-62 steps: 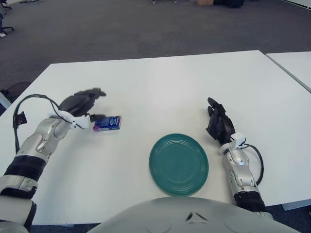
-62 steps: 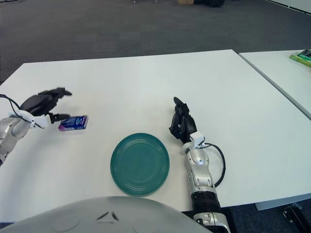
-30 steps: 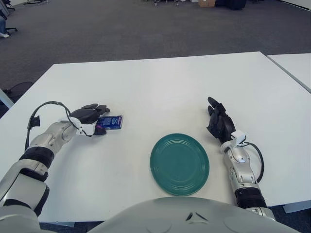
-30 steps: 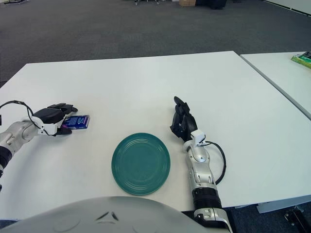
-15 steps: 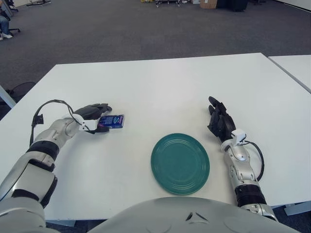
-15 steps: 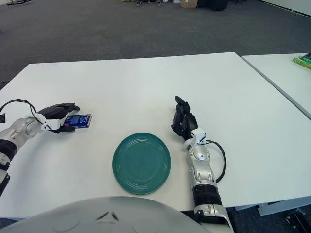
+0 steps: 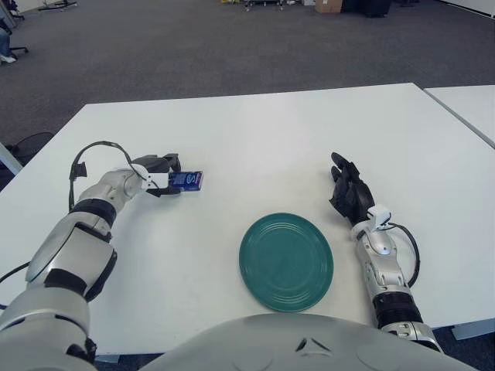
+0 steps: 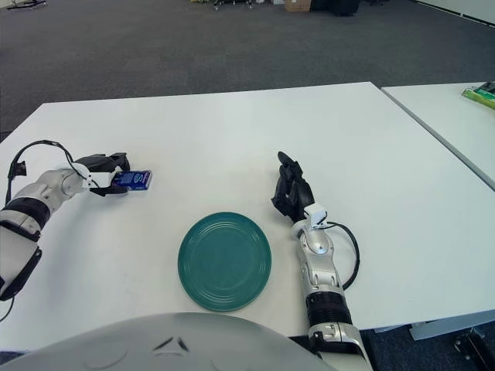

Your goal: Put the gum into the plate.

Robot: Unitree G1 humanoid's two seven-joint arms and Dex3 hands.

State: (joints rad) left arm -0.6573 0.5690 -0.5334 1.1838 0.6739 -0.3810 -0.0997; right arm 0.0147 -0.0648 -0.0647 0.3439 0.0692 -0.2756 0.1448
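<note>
Your left hand (image 7: 157, 175) has its fingers closed on the gum pack (image 7: 186, 180), which sits well apart from the green plate (image 7: 286, 261), at about ten o'clock of it. Whether it has left the white table (image 7: 255, 139) you cannot tell. The carry and release remain. Your right hand (image 7: 348, 196) shows at the plate's two o'clock, fingers loosely extended, holding nothing.

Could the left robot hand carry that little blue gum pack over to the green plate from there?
Probably yes: the left robot hand grips the gum pack, and only bare table separates it from the plate.
</note>
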